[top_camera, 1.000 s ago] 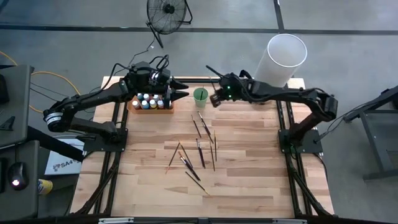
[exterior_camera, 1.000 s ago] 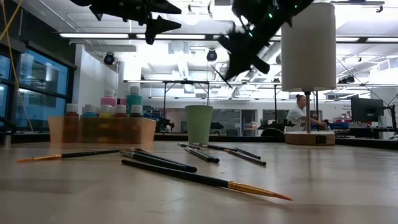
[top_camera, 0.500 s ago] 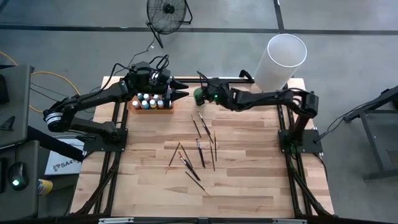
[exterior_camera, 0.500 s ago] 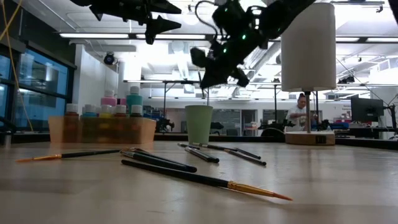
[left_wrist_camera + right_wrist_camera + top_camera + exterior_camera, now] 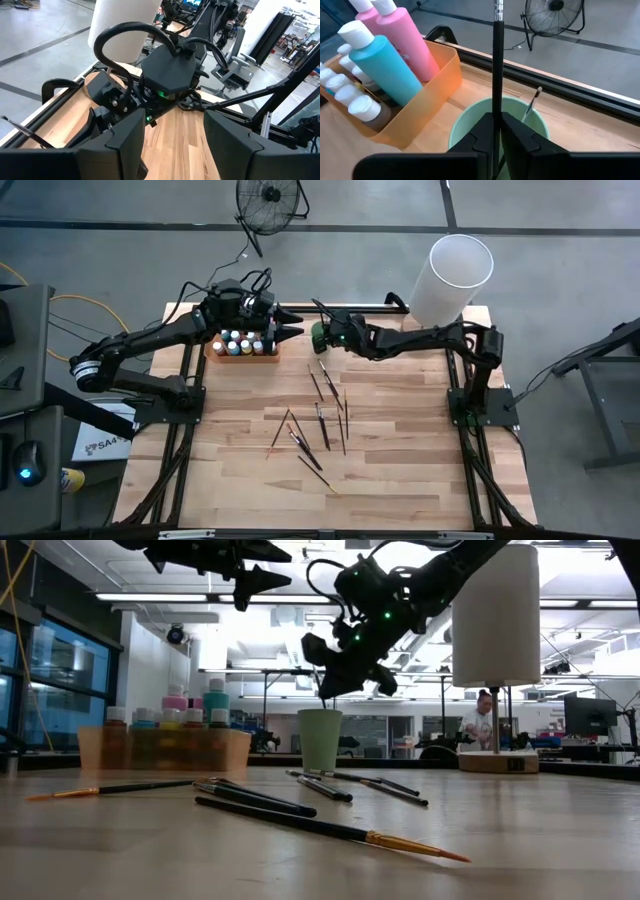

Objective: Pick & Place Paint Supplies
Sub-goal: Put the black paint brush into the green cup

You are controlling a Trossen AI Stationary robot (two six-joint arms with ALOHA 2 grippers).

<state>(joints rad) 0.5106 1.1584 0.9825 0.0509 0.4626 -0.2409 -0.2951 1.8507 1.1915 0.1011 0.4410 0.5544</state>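
Paint supplies: bottles stand in the orange tray at the table's 11 o'clock; loose brushes lie scattered around the centre.
Table: pale butcher-block wood on a dark frame, grey concrete floor around it.
Room: bright open workshop with ceiling strip lights; a person sits at a desk far behind.
White cylinder: tall, smooth, at 1 o'clock.
Fan: round wire cage, on the floor at 12 o'clock.
Green cup: matte, round, one brush already inside, at 12 o'clock.
Right gripper: above the cup, pinching a thin dark brush upright.
Left gripper: jaws apart, empty, over the tray.
Bottles: glossy pink and blue, white caps.
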